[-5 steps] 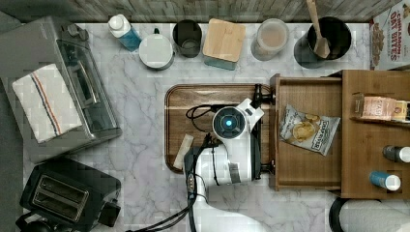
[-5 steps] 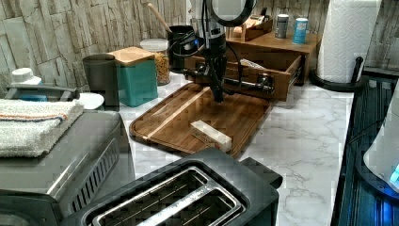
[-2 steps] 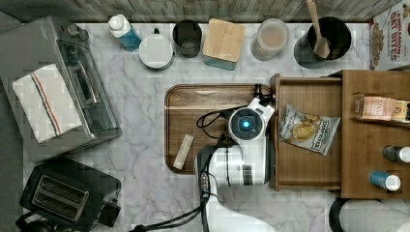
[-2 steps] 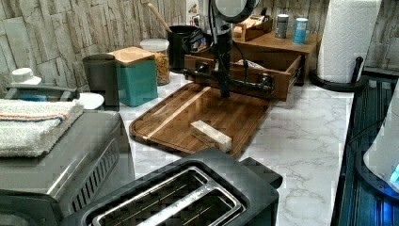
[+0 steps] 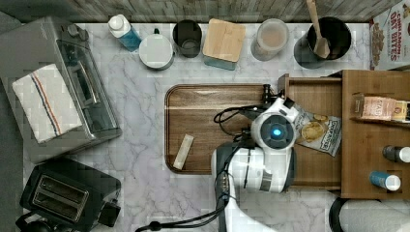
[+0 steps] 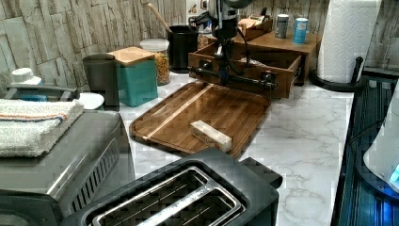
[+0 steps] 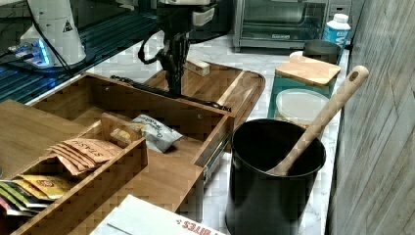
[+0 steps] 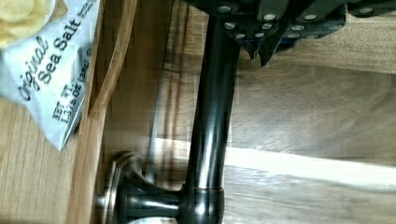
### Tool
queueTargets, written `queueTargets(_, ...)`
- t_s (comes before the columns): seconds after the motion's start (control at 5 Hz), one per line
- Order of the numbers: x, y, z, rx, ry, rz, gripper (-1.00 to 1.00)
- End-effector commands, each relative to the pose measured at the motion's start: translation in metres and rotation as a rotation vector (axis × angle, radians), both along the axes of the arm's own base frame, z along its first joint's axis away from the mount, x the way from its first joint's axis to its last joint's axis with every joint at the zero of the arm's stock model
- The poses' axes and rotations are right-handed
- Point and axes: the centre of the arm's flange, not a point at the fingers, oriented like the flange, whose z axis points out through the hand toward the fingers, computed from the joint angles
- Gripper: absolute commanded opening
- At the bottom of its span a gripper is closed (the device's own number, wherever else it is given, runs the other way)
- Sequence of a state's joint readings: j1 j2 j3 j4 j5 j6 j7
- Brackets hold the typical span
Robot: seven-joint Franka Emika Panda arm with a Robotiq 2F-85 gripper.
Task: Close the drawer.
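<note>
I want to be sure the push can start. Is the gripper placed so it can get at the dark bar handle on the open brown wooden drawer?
Probably yes: the gripper hangs right at the dark bar handle of the open brown wooden drawer, with nothing between them.

Arm point(image 5: 256, 174): white rounded shells, dark grey joint bands. Round cap on wrist joint, dark ring, glowing blue centre light. Black cables loop from wrist, run down along arm. Gripper point(image 6: 223, 70): black, slim, narrow fingers. Gripper underside point(image 8: 275, 18): black plates, row of small silver screw heads.
</note>
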State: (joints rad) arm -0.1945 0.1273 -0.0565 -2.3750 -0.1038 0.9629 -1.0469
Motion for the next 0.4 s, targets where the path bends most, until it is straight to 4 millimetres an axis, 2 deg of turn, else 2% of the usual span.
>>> queueTargets(0.2,-0.012,-0.211,0.019,0.018,-0.097,-0.132,-1.00)
queueTargets(0.4,-0.021,-0.236,0.035,-0.051,-0.051,-0.150,-1.00)
